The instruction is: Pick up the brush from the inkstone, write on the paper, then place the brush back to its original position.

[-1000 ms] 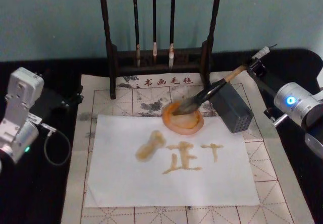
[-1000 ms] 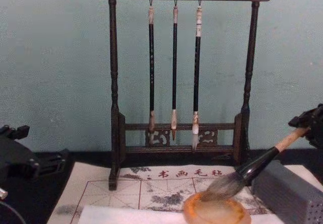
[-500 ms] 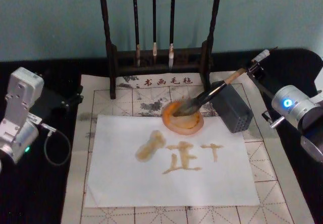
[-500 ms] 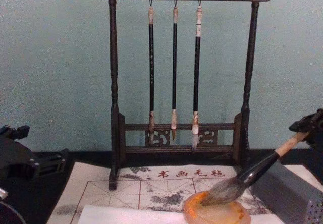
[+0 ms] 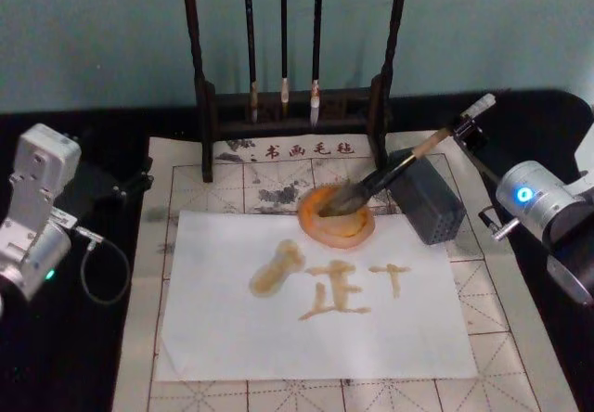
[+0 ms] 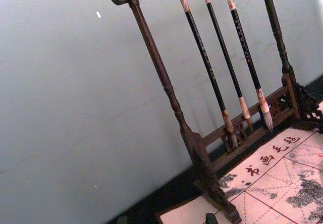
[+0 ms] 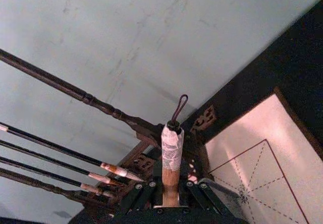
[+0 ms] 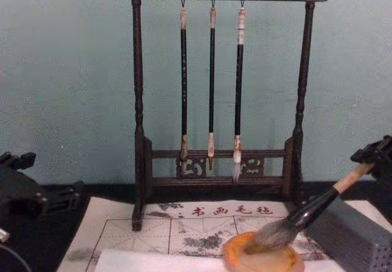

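At the left edge of the black table [image 5: 56, 356] we see the left gripper [image 5: 130, 182] parked off the mat; it is open. A cream mat [image 5: 186, 189] with grid lines and grey stains covers the table's middle. The white paper [image 5: 232, 338] lies on it, bearing brownish strokes. Along the mat's far edge stands a dark wooden rack [image 5: 206, 106] with three thin brushes [image 5: 283, 32] hanging from it. In front of the rack, at the paper's far edge, sits the round orange inkstone [image 5: 308, 222]. The brush [image 5: 390, 173] has its tuft resting in that dish. Its handle slants up to the right, passing over a grey ribbed block [image 5: 432, 208] that stands just beside the inkstone, near the mat's far right corner. The right gripper [image 5: 462, 135] is clamped on the handle's upper end. A teal wall [image 5: 111, 32] closes the room behind.
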